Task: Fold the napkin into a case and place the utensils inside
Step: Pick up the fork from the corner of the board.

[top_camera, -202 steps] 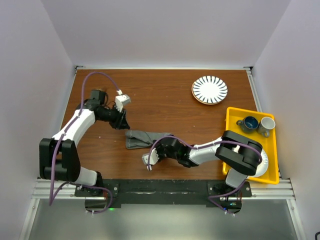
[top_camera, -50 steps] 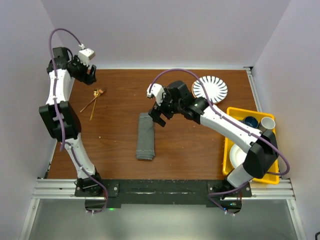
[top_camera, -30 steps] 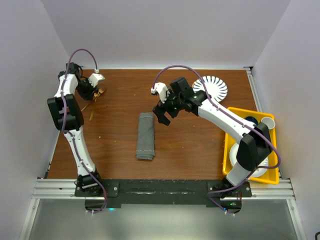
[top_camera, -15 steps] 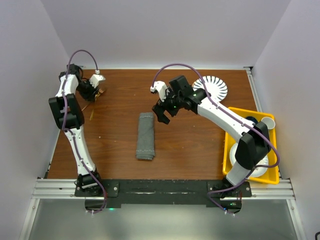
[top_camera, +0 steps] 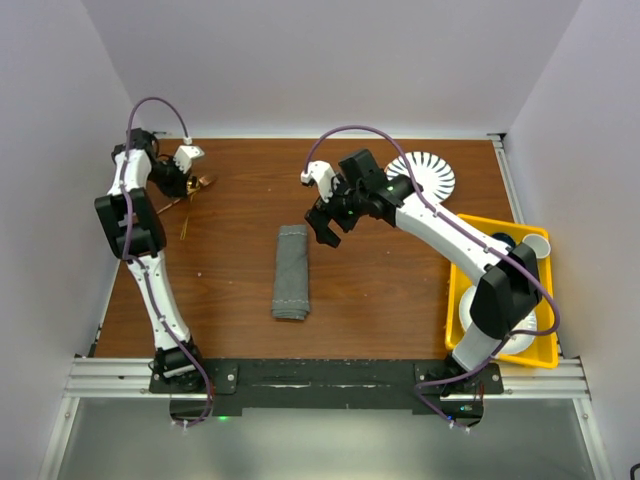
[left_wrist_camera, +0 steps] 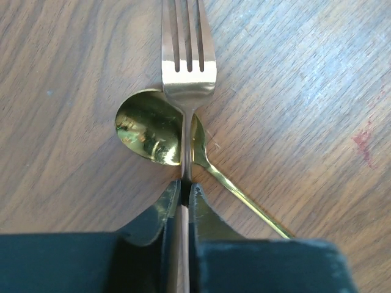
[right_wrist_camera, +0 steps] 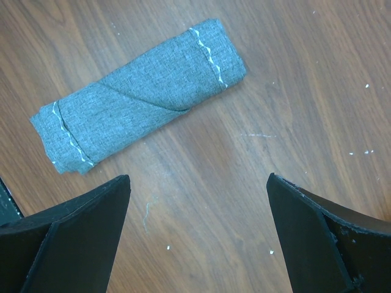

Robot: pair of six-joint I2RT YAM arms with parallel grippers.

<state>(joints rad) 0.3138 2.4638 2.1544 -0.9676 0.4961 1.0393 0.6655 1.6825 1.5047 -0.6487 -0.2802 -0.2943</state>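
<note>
From above you see the case (top_camera: 292,272) mid-table, with the right gripper (top_camera: 325,222) near its far end and the left gripper (top_camera: 188,178) far left at the utensils (top_camera: 186,222). Left wrist: it grasps the fork (left_wrist_camera: 185,61) by the handle, and the fork lies over the spoon (left_wrist_camera: 149,131). Right wrist: jaws released wide, the case (right_wrist_camera: 140,94) flat beyond them.

Grey napkin case (top_camera: 291,273) folded flat, mid-table. Gold fork (left_wrist_camera: 188,73) atop spoon (left_wrist_camera: 146,131), far-left.

The left arm (top_camera: 128,218) stretches far toward eleven o'clock, the left tool (left_wrist_camera: 184,186) pinched tight on the fork (left_wrist_camera: 188,67) handle; the right arm (top_camera: 440,229) arcs toward twelve o'clock, the right tool (right_wrist_camera: 198,178) gaping wide, facing the counter.
</note>
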